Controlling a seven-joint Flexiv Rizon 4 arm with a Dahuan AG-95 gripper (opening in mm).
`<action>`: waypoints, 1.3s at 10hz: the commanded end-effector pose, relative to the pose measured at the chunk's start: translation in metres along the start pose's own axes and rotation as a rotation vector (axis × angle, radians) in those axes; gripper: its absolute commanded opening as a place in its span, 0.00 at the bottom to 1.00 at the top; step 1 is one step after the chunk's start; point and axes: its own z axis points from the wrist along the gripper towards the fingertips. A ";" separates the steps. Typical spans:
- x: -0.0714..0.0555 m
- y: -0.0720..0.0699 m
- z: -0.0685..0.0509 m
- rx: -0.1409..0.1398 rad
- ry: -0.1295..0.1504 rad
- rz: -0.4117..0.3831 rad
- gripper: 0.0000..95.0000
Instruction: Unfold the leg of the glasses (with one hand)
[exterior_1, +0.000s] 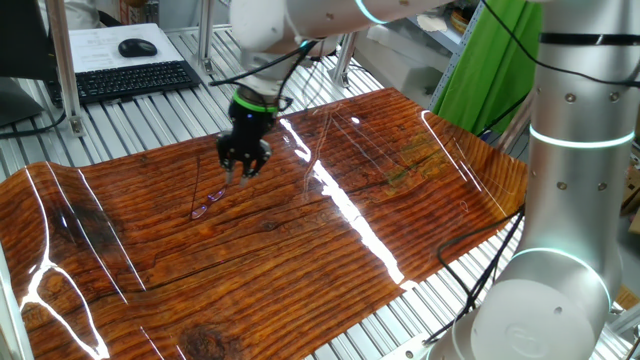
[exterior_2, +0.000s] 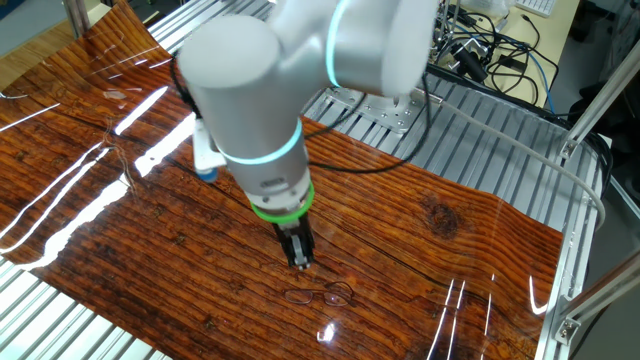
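Note:
The glasses lie flat on the wood-grain mat, tiny, with pinkish-purple wire. In the other fixed view the glasses show as two small clear lenses just in front of the fingers. A hair-thin line that may be the leg runs back from the frame. My black gripper points down just right of and behind the glasses. In the other fixed view the gripper hangs just above them and holds nothing. Its fingertips stand close together, and the gap is too small to judge.
The glossy wood-grain mat bears long white glare streaks. A keyboard and a mouse lie at the back left. The arm's silver base column stands at the right, with black cables beside it. Slatted metal table surrounds the mat.

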 end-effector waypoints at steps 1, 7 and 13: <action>0.003 0.008 0.006 0.001 -0.002 0.017 0.20; 0.006 0.013 0.018 -0.008 0.004 0.024 0.20; 0.007 0.014 0.017 0.011 0.027 -0.020 0.20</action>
